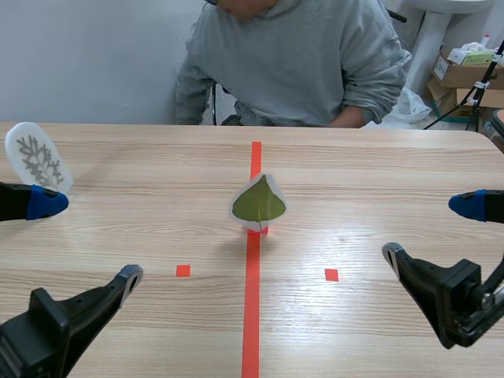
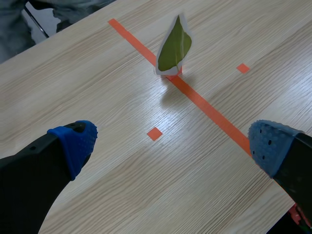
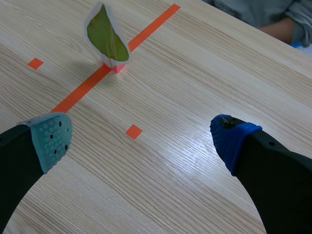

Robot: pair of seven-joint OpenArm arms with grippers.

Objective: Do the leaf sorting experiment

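A green leaf sealed in a clear card (image 1: pixel 258 203) stands upright on a small red base, on the orange tape line at the table's middle. It also shows ahead of the left gripper, as the leaf card (image 2: pixel 174 46), and ahead of the right gripper, as the leaf card (image 3: pixel 106 34). A second card with a pale grey feathery leaf (image 1: pixel 35 157) stands at the far left, just behind my left gripper. My left gripper (image 1: pixel 88 240) (image 2: pixel 173 146) is open and holds nothing. My right gripper (image 1: pixel 431 229) (image 3: pixel 141 138) is open too, low at the right, well away from both cards.
A person in a grey sweatshirt (image 1: pixel 291 55) sits across the table, arms resting at its far edge. Cardboard boxes (image 1: pixel 465 75) stand behind at the right. Small orange squares (image 1: pixel 183 271) (image 1: pixel 331 275) mark the wooden table (image 1: pixel 378 181) either side of the tape line.
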